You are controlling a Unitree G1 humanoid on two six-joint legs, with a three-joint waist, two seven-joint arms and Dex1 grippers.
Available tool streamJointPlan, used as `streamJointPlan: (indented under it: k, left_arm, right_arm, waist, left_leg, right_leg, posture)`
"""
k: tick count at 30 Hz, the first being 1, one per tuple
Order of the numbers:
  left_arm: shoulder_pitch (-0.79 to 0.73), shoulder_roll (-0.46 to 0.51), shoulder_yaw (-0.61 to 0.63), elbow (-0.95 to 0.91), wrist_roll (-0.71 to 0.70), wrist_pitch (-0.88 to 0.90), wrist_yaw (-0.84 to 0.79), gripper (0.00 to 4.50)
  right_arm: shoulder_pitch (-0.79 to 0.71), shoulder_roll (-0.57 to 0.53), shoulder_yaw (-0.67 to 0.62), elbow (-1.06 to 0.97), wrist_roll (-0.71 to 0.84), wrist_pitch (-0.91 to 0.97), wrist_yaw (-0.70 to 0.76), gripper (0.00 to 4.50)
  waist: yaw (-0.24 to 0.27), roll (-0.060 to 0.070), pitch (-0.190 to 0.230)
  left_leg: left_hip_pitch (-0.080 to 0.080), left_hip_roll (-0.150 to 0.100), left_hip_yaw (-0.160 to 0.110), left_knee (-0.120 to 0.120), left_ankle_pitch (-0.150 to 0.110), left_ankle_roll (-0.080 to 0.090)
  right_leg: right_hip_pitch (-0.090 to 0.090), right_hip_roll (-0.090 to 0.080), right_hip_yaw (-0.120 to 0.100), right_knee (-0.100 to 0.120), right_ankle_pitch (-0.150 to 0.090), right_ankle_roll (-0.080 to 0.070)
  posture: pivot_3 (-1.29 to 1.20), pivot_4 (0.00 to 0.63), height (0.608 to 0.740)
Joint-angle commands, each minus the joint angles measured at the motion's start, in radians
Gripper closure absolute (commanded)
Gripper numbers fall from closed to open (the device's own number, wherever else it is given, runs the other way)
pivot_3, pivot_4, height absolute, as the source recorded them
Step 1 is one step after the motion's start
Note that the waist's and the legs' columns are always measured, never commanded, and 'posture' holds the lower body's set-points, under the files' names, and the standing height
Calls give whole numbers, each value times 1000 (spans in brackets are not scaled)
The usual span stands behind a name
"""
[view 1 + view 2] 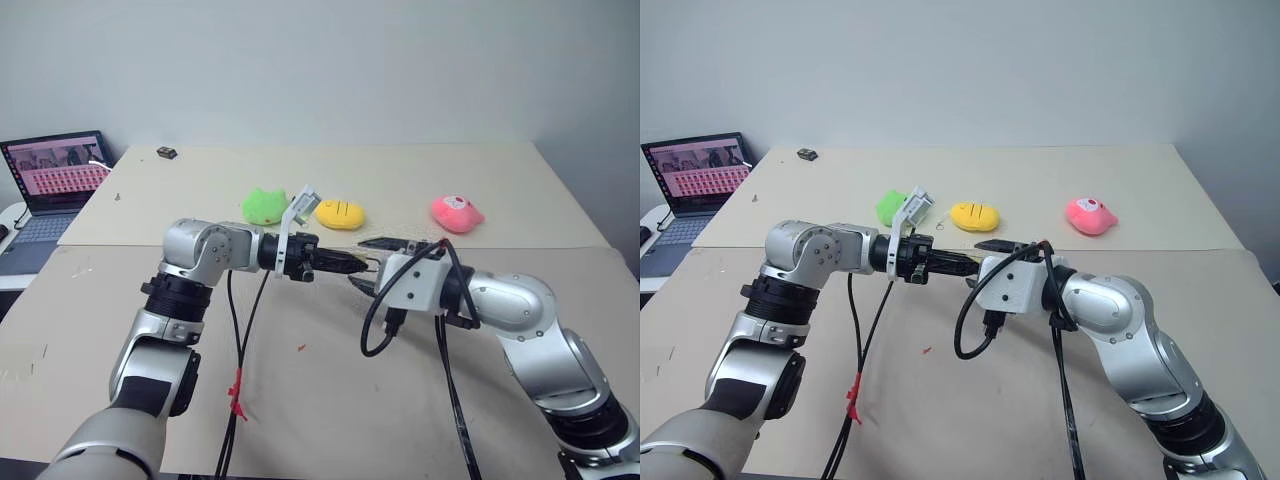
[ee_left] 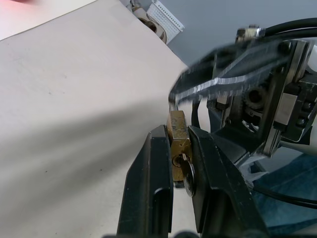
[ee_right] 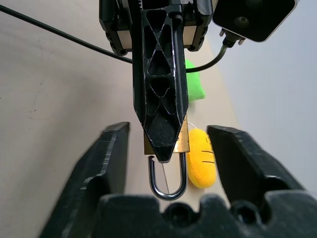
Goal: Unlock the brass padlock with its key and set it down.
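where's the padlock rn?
The brass padlock is pinched in the left gripper above the table's middle, its shackle poking out between the open fingers of the right gripper.

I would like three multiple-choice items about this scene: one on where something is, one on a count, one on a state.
1. Where is the brass padlock?
A. Lying on the table
B. Between the fingers of the left gripper
C. Beside the laptop

2. How many plush toys lie on the table?
A. Two
B. Three
C. Five

3. How does the right gripper stand?
A. Open, one finger on each side of the silver shackle
B. Shut on the shackle
C. Shut on a plush toy

Answers: 1 B, the black fingers clamp the brass body. 2 B, a green toy, a yellow toy and a pink toy. 3 A, both fingers stand clear of the shackle.
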Motion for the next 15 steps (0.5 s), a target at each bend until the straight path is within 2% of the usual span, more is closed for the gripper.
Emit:
streamJointPlan:
  k: [1,5,10,15]
  left_arm:
    - [-22,15,10,7,10,-30,-15,4462]
    - [-27,17,7,19,19,-39,-24,4462]
    - [-32,16,7,28,26,-51,-30,4462]
    - [-36,10,8,26,30,-50,-29,4462]
  right_arm:
    - [7,-11,-115,-28,78,55,13,1015]
    - [16,-34,-199,-28,148,79,32,1015]
    - [34,-65,-259,-14,204,73,35,2344]
    - [26,-64,-266,-21,248,89,23,4108]
  waist:
    - [1,0,0]
    - [3,0,0]
    - [1,-2,1]
    - [-2,-2,2]
  left_leg:
    - [0,0,0,0,0,0]
    - [0,0,0,0,0,0]
    - [0,0,0,-1,0,0]
    - [-1,0,1,-2,0,0]
  right_leg:
    - [0,0,0,0,0,0]
    - [1,-1,0,0,0,0]
    - [1,0,0,-1,0,0]
    - [1,0,0,-1,0,0]
  posture:
    - [0,150,660]
    - [0,150,660]
    - [0,150,660]
    - [0,150,660]
